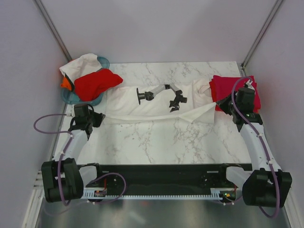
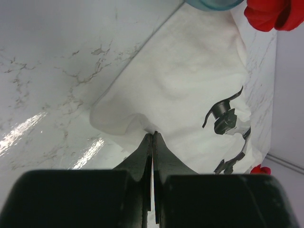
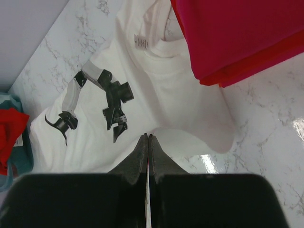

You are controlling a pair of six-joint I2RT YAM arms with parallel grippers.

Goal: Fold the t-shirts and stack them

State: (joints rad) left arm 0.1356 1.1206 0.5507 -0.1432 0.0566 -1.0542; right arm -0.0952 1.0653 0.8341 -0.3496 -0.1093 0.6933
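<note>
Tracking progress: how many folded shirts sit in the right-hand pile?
2: a crimson-pink shirt on top, a red shirt right beneath it; others may be hidden below.

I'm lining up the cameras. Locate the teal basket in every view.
Top external: teal basket, far left corner.
Left wrist: sliver at the top edge.
Right wrist: lower left edge.
Shared landmark: the robot-arm print on the white t-shirt.

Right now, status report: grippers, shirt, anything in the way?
Left gripper, right gripper shut on large white printed cloth t-shirt, near edge. Shirt stretched across marble table. Folded crimson-red shirt stack abuts its collar.
</note>
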